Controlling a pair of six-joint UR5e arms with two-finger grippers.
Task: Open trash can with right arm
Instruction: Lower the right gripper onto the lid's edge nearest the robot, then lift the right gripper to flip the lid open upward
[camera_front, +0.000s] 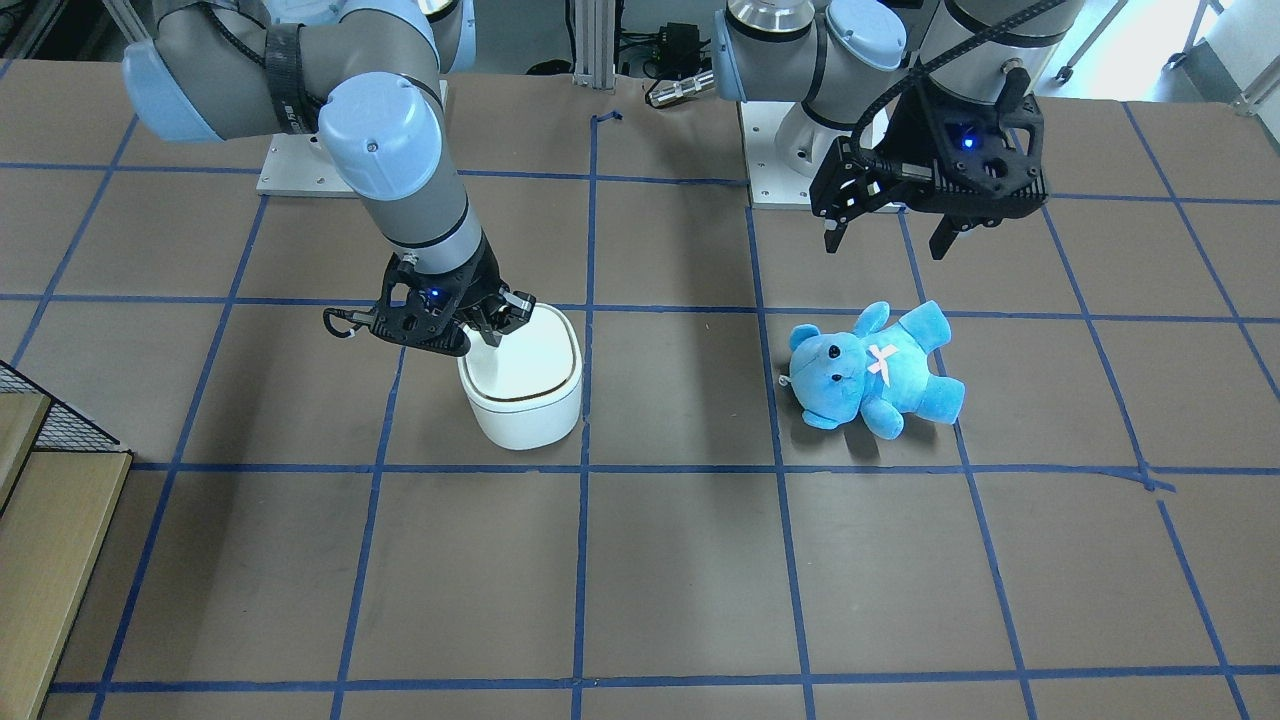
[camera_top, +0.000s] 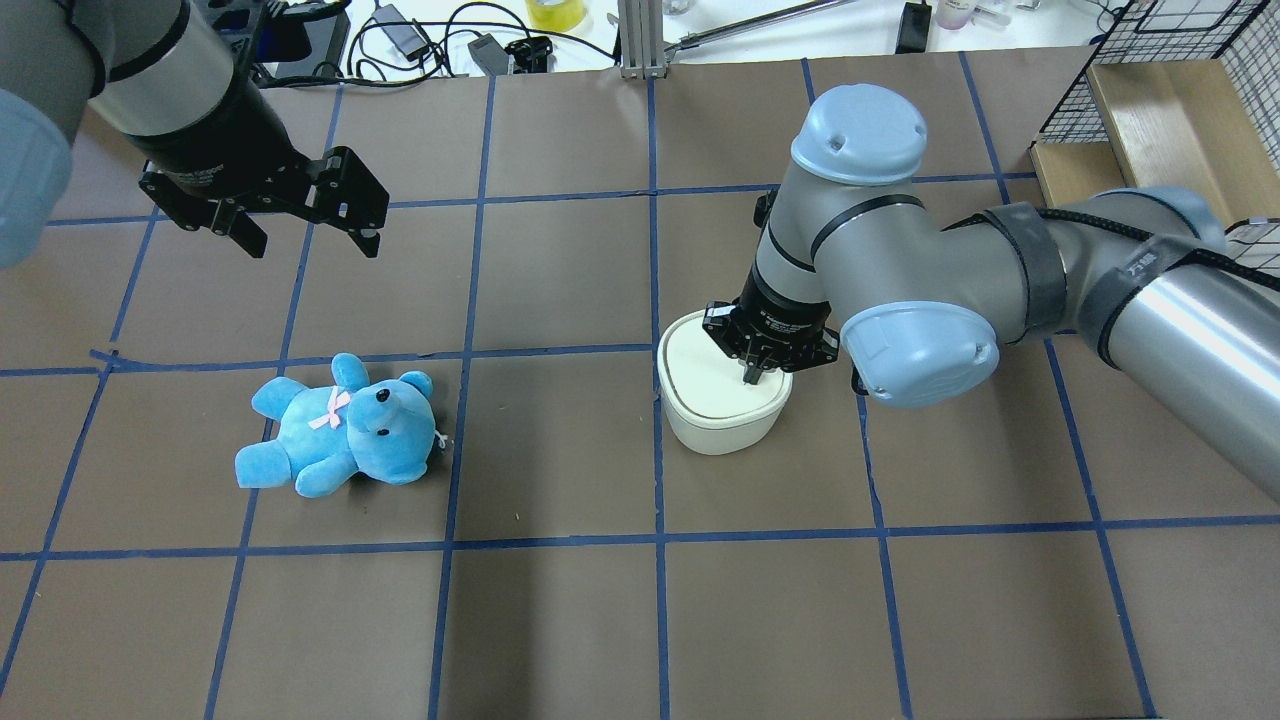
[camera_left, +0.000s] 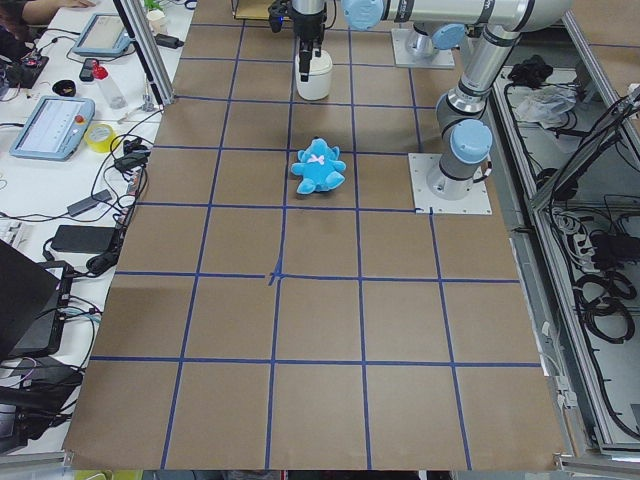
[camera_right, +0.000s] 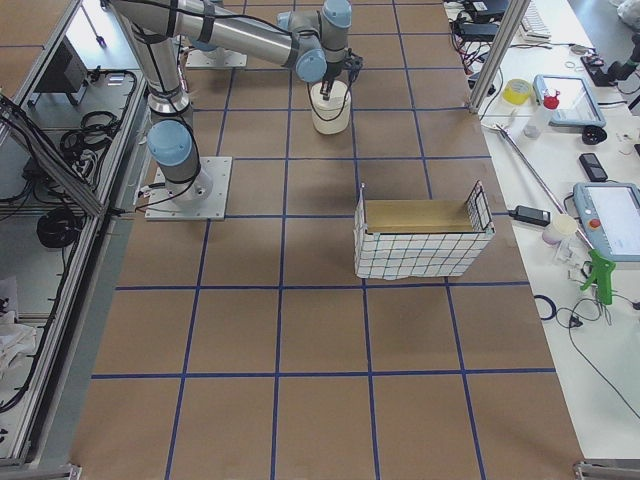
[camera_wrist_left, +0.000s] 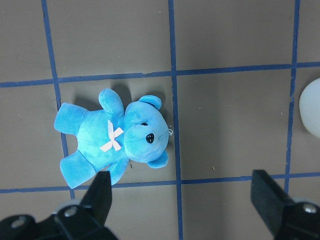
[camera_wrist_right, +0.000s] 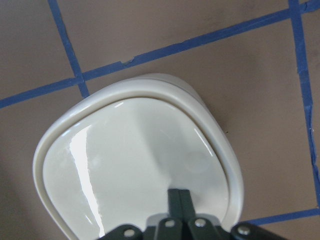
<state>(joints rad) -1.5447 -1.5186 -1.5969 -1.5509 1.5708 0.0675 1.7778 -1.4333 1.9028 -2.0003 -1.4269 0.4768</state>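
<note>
The white trash can (camera_top: 715, 395) stands on the brown table with its lid down; it also shows in the front view (camera_front: 525, 385) and fills the right wrist view (camera_wrist_right: 135, 165). My right gripper (camera_top: 752, 378) is shut, its two fingers pressed together, with the tips on the lid near one edge (camera_wrist_right: 179, 197). In the front view the right gripper (camera_front: 492, 335) sits at the can's rim. My left gripper (camera_top: 305, 240) is open and empty, held high above the table, apart from the can. Its fingertips (camera_wrist_left: 102, 192) frame the left wrist view.
A blue plush bear (camera_top: 340, 425) lies on the table to the left of the can, also in the left wrist view (camera_wrist_left: 117, 137). A wire basket with a wooden box (camera_right: 420, 240) stands at the table's right end. Cables and tools lie along the far edge.
</note>
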